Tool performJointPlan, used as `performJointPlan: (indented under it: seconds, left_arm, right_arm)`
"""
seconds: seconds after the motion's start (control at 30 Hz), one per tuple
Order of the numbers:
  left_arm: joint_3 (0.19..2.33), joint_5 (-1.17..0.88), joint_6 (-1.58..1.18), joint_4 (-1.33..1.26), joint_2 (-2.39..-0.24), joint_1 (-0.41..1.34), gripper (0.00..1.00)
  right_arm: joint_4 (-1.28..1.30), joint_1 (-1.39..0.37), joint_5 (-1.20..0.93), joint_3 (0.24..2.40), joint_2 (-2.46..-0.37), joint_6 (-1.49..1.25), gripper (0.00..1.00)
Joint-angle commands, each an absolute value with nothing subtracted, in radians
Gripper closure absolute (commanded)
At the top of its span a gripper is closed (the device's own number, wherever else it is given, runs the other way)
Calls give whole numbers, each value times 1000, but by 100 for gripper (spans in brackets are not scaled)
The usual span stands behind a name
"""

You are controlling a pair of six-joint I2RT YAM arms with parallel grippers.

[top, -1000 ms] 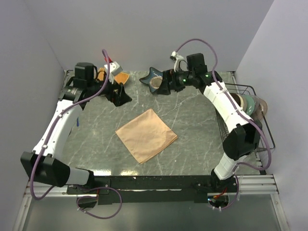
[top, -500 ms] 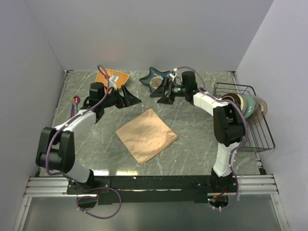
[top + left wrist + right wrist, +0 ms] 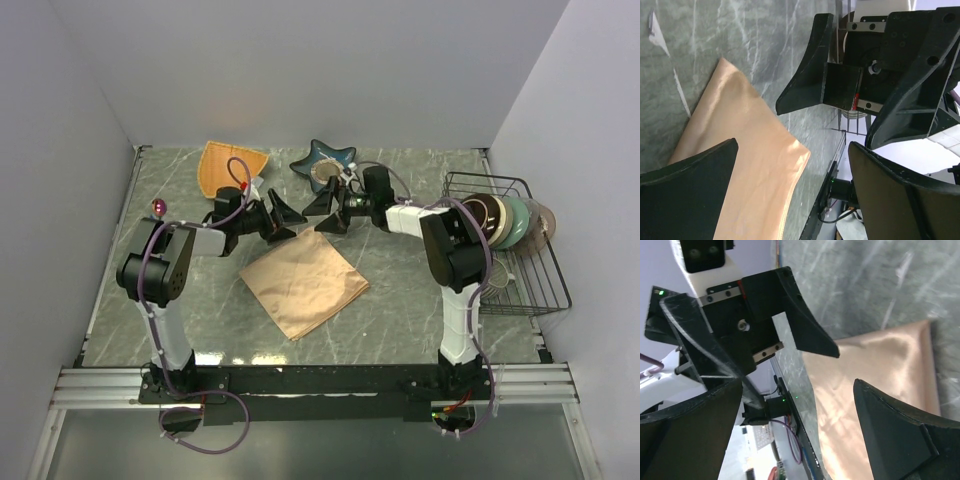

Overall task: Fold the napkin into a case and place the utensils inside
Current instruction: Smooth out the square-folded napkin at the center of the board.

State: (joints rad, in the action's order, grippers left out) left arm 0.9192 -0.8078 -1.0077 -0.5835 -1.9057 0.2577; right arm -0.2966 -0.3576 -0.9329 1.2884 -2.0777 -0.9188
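Observation:
The peach-orange napkin (image 3: 305, 282) lies flat as a diamond in the middle of the table, and shows below both wrist cameras (image 3: 750, 150) (image 3: 880, 370). My left gripper (image 3: 285, 215) (image 3: 792, 150) and right gripper (image 3: 325, 210) (image 3: 797, 385) face each other low over the napkin's far corner. Both are open with nothing between their fingers. Each wrist view shows the other gripper straight ahead. Of the utensils, only a spoon's pink-purple bowl (image 3: 158, 207) shows at the far left, beside the left arm.
An orange fan-shaped dish (image 3: 232, 165) and a blue star-shaped dish (image 3: 325, 162) sit at the back. A black wire rack (image 3: 520, 270) holding plates stands at the right edge. Grey walls close in the table on three sides.
Both arms have drawn back and folded. Their grippers have dropped from the far dishes towards the napkin's far corner and come close together. Both stayed open.

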Motion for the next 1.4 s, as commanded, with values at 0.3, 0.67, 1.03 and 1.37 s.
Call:
performJointPlan:
  seconds: [0.3,0.67,1.03,1.37]
  left_arm:
    - [971,-781,-1029,-631,-2008,322,1]
    - [884,-805,-996,-609,-1993,253,1]
    - [697,-926,-899,-528,-1815,84,1]
    - [638,-983,-793,-414,-1439,103,1]
  right_arm:
    - [-292,-345,-907,1310,-2203,-911,0]
    - [-49,-333,-841,1341,-2238,-744,0]
    - [32,-333,-834,1374,-2221,-657,0]
    - [112,-380,-968,1312,-1874,-603,0]
